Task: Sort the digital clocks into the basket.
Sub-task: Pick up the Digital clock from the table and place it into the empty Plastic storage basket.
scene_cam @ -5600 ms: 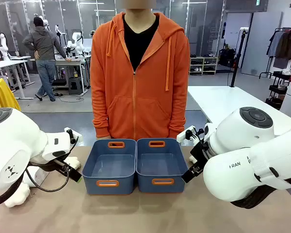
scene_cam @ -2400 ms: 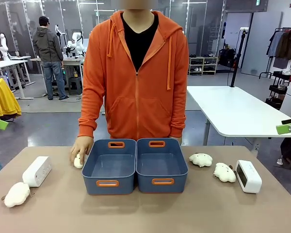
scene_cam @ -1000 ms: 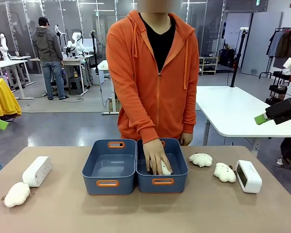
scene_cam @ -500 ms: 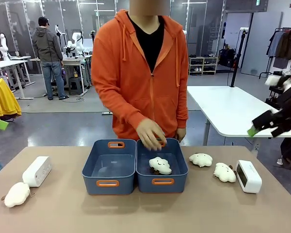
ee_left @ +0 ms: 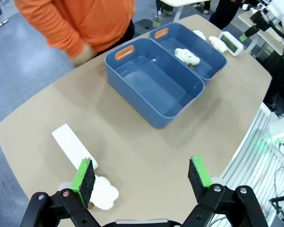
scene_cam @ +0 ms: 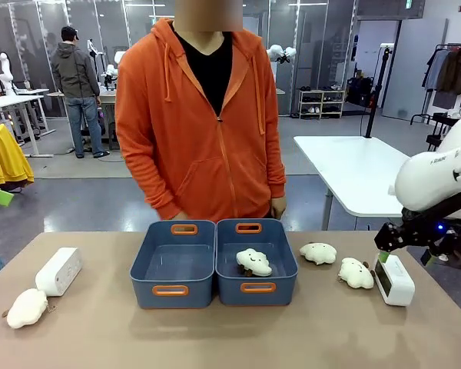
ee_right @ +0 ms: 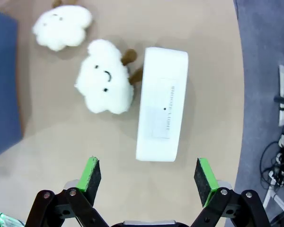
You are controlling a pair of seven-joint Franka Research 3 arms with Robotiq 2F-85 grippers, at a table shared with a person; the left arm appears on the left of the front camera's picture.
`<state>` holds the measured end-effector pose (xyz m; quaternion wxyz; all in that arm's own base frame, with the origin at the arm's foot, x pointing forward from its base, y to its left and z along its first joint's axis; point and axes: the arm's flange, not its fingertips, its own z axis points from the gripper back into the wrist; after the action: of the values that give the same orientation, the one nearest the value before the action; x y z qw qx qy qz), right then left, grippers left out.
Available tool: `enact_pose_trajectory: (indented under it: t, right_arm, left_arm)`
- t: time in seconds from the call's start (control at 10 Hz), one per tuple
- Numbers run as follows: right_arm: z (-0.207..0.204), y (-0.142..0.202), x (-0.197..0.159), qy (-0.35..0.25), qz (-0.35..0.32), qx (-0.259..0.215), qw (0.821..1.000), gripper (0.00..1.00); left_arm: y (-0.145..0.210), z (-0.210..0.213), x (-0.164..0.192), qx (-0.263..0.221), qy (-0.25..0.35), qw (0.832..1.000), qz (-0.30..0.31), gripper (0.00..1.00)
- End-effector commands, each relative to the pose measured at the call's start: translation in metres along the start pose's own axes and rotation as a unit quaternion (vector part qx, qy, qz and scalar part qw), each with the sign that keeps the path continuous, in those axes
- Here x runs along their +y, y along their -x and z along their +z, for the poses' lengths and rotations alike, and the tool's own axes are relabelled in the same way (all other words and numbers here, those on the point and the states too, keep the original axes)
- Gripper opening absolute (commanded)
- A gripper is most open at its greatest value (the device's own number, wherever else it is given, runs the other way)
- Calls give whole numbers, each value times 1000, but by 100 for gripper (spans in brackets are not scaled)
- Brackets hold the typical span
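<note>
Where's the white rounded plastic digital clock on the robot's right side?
The digital clock stands at the table's right end in the front view, just right of a fluffy white plush toy, under the open right gripper.

Two digital clocks [scene_cam: 59, 270] [scene_cam: 393, 279], two blue baskets [scene_cam: 173, 265] [scene_cam: 229, 292], four white plush toys [scene_cam: 27, 307] [scene_cam: 253, 261] [scene_cam: 317, 252] [scene_cam: 356, 273].

At the right edge of the front view we see the right arm [scene_cam: 438, 178], a smooth white rounded shell with small dark lettering, ending in black parts with a tiny blue light. In the wrist views we find the left gripper [ee_left: 141, 176] and right gripper [ee_right: 147, 176] alike, with black linkage fingers, silver screws and bright green pads [ee_left: 84, 176]. The person [scene_cam: 200, 131] at upper centre wears an orange zip hoodie with drawstrings over a black V-neck top.
</note>
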<state>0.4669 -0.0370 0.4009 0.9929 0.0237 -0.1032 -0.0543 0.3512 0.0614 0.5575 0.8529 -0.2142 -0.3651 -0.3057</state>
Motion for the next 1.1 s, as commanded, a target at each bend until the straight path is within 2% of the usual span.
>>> enact_pose_trajectory:
  t: [0.0, 0.1, 0.3, 0.5, 0.6, 0.7, 0.8, 0.9, 1.0]
  right_arm:
    - [-10, -11, 3, 22, -19, 28, 999, 100]
    - [-25, -15, 3, 12, -24, 41, 999, 100]
    - [-60, -26, 0, 37, -35, 58, 997, 100]
    - [-77, -30, -7, 38, -42, 68, 996, 100]
    - [-82, -28, -5, 34, -34, 75, 996, 85]
    - [-87, -31, -4, 33, -29, 73, 996, 81]
    - [-89, -31, -4, 37, -30, 77, 996, 65]
    - [-90, -32, -5, 40, -31, 79, 996, 61]
    - [-89, -32, -5, 40, -32, 79, 996, 46]
  left_arm:
    - [-1, 1, 1, -3, 9, 1000, -3, 100]
    - [-1, 1, 1, -3, 9, 1000, -3, 100]
    - [-1, 1, 1, -3, 9, 1000, -3, 100]
    - [-1, 1, 1, -3, 9, 1000, -3, 100]
    - [-1, 1, 1, -3, 9, 1000, -3, 100]
    - [-1, 1, 1, -3, 9, 1000, -3, 100]
    - [-1, 1, 1, -3, 9, 1000, -3, 100]
    - [-1, 1, 1, -3, 9, 1000, -3, 100]
    - [-1, 1, 1, -3, 9, 1000, -3, 100]
